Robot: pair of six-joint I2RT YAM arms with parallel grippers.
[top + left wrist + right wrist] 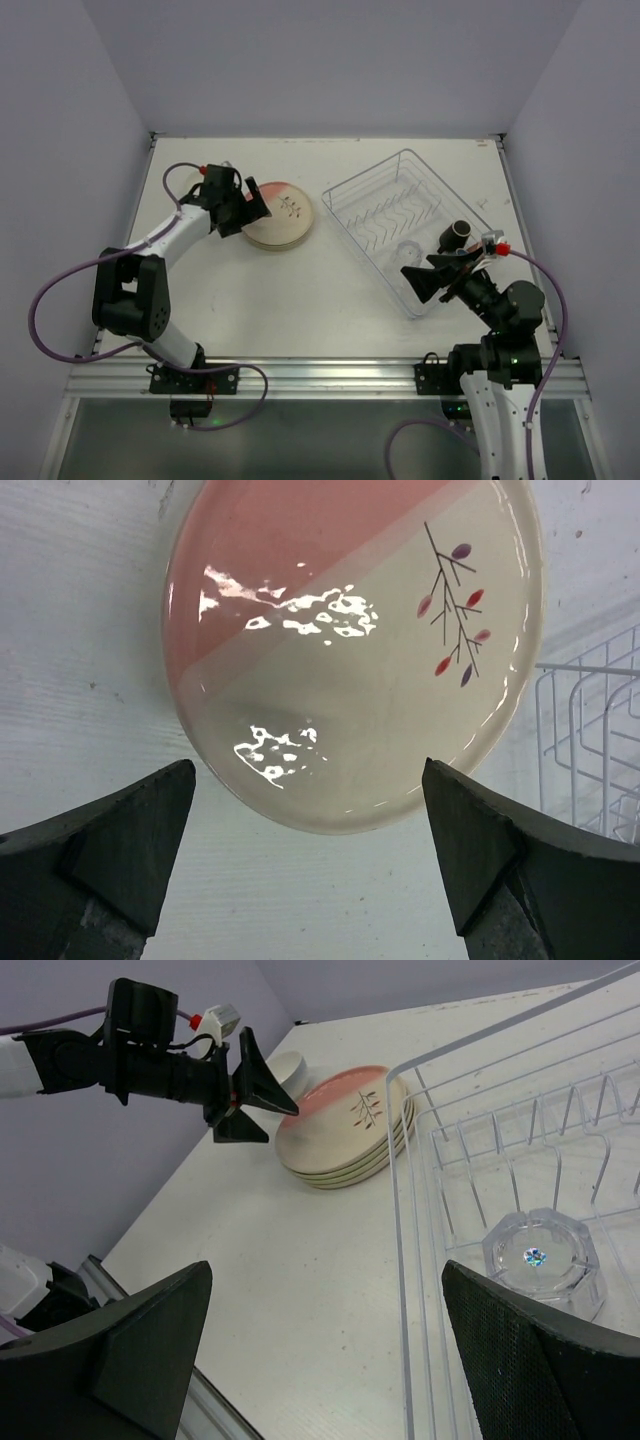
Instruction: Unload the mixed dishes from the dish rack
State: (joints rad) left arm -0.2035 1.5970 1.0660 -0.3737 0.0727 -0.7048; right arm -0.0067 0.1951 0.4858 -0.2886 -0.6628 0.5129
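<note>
A stack of round cream plates (283, 220) lies on the table left of centre. The top one (350, 650) has a pink half and a sprig mark, and the stack also shows in the right wrist view (350, 1128). My left gripper (250, 209) (310, 855) is open and empty, just off the stack's left rim, also seen in the right wrist view (250, 1085). The wire dish rack (385, 190) (470, 1090) holds a clear glass (405, 250) (540, 1258), upside down, and a dark mug. My right gripper (428, 277) (325, 1345) is open and empty over the rack's near left edge.
A pale round thing (287, 1062), maybe a bowl, shows behind the left gripper's fingers. The rack's corner (600, 740) lies right of the plates. White walls close in the table at the back and on both sides. A metal rail (320, 375) runs along the near edge.
</note>
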